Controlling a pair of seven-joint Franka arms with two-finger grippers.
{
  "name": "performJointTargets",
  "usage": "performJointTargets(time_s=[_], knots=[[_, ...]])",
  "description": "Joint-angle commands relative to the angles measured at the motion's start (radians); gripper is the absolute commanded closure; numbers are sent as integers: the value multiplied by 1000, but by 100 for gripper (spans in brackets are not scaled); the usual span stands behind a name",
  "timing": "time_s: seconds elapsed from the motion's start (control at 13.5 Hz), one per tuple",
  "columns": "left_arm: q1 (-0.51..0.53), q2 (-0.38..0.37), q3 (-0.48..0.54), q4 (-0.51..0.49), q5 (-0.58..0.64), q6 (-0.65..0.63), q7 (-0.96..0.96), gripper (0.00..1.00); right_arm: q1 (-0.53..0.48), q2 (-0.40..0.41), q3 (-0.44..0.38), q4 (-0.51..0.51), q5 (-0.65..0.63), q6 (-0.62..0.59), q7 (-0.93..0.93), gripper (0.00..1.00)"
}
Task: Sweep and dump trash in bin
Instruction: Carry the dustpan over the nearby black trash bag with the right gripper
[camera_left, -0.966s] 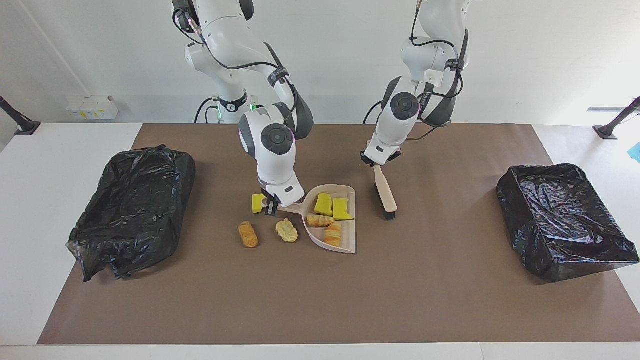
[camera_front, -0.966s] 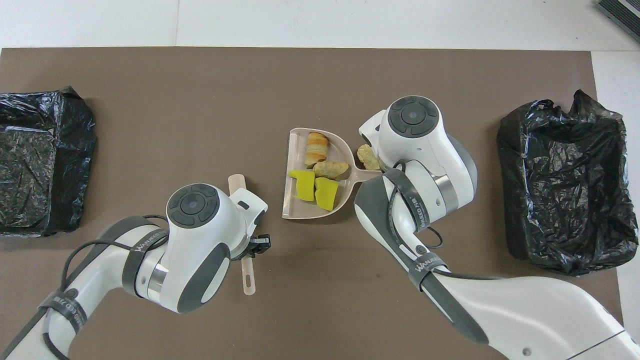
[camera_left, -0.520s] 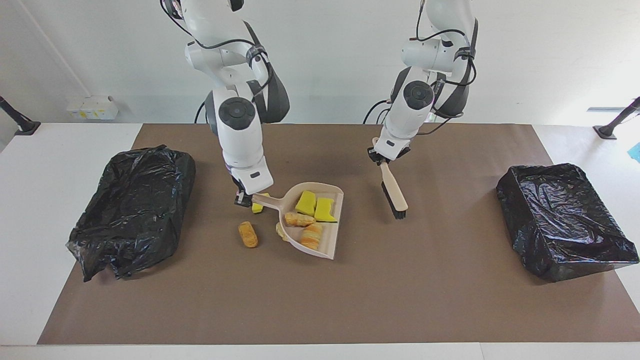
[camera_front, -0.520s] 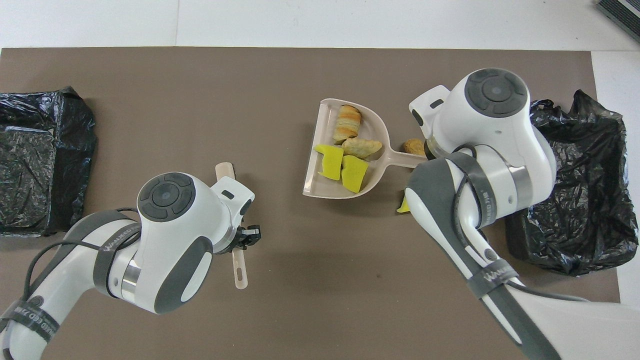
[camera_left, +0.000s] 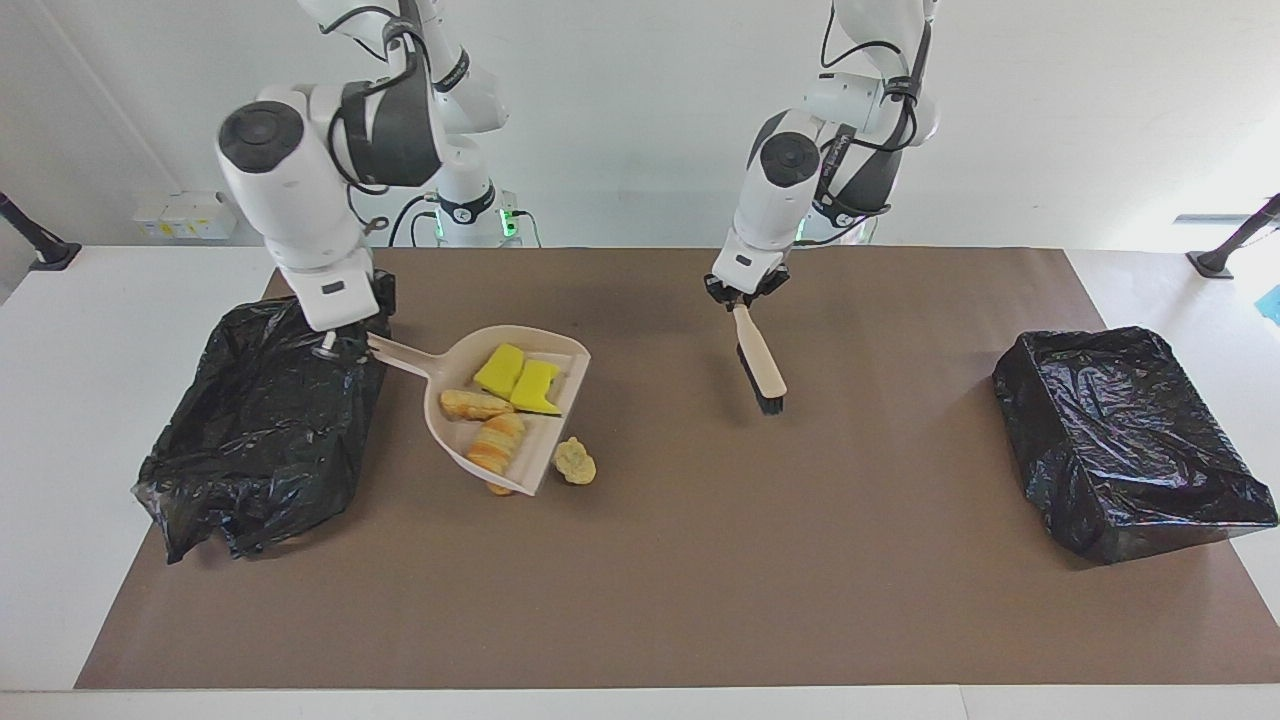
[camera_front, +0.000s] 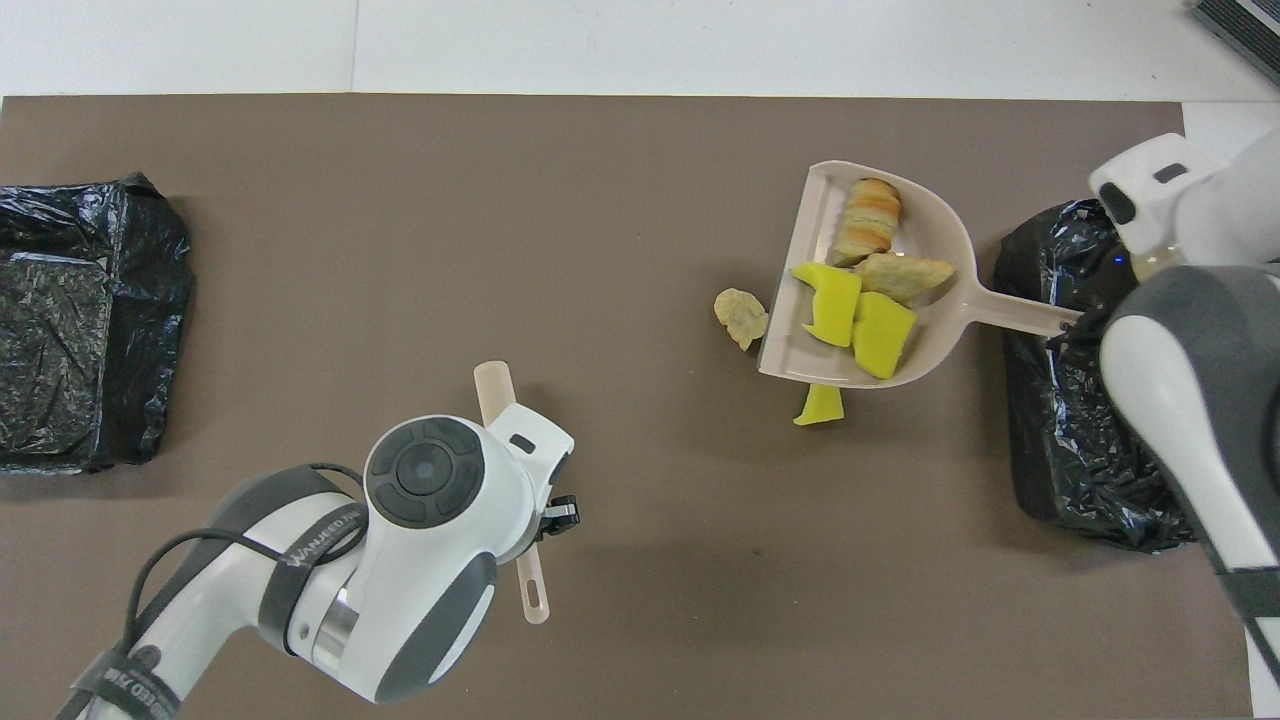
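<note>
My right gripper (camera_left: 337, 345) is shut on the handle of the beige dustpan (camera_left: 455, 375) and holds it up beside the black bin (camera_left: 265, 420) at the right arm's end; the pan also shows in the overhead view (camera_front: 935, 240). In the pan lie two yellow sponge chunks (camera_left: 520, 378), a tan bread piece (camera_left: 470, 404) and an orange-striped piece (camera_left: 497, 443). On the mat lie a pale yellow piece (camera_left: 575, 461), a yellow sponge chunk (camera_front: 820, 405) and an orange piece (camera_left: 497, 488), half hidden by the pan. My left gripper (camera_left: 742, 297) is shut on the brush (camera_left: 760, 365), which hangs bristles down.
A second black-lined bin (camera_left: 1125, 440) stands at the left arm's end of the brown mat (camera_left: 700, 580). In the overhead view the left arm's wrist (camera_front: 430, 500) covers the middle of the brush (camera_front: 493, 385).
My right gripper has lifted the dustpan with its load and carried it toward the bin at the right arm's end. Three pieces stay on the mat. The left gripper has raised the brush a little.
</note>
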Motion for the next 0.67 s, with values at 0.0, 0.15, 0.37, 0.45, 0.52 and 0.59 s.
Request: performJointTargets(time_s=[0.0, 0.15, 0.37, 0.45, 0.52, 0.59], knots=[[-103, -76, 11, -121, -79, 79, -49, 100, -173, -17, 9, 6, 16, -15, -181, 100], [-155, -85, 11, -169, -83, 130, -92, 100, -254, -17, 6, 13, -7, -1, -267, 100], [-224, -89, 11, -228, -120, 190, -120, 100, -323, -18, 8, 6, -114, 48, -351, 100], [-229, -92, 11, -230, -121, 192, -120, 100, -353, -17, 8, 3, -127, 57, -403, 100], [-229, -90, 11, -229, -123, 190, -120, 100, -392, -12, 8, -8, -137, 77, -452, 100], [-227, -90, 11, -230, -123, 190, -117, 100, -422, -10, 6, -26, -168, 123, -501, 100]])
